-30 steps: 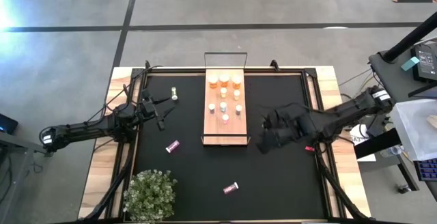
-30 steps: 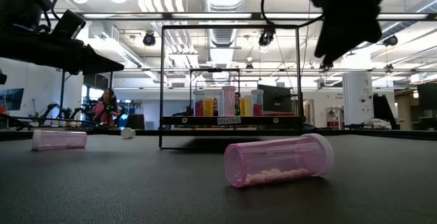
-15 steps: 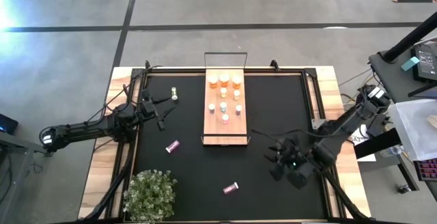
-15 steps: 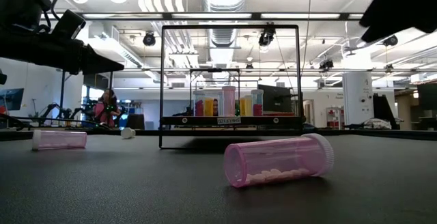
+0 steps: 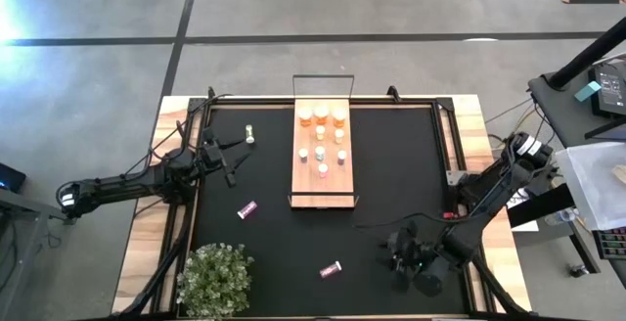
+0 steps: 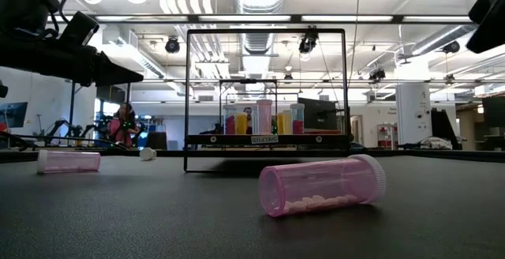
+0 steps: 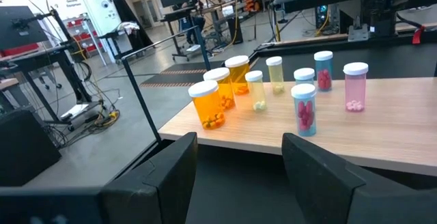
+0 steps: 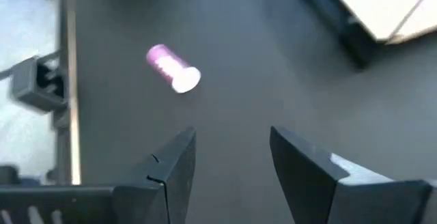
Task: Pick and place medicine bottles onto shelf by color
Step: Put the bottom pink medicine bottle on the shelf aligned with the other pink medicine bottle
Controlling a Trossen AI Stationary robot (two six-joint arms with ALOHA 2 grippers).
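- Hovering at the lower right of the overhead frame, the right gripper [image 5: 399, 262] hangs with jaws parted and empty above the black mat [image 5: 391, 184].
- Just left of it, a pink bottle [image 5: 332, 269] lies on its side; another pink one [image 5: 246, 208] lies at centre left.
- At frame centre, the shelf [image 5: 323, 190] carries upright amber, pale and pink bottles.
- At middle left, the left gripper [image 5: 233, 160] waits, jaws released, holding nothing.

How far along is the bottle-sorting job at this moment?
Done: several bottles stand on the shelf, amber ones grouped at one end. In hand: the right gripper, open and empty, faces a pink bottle lying on the mat. Left: that one, another pink bottle and a pale bottle. The left gripper waits.
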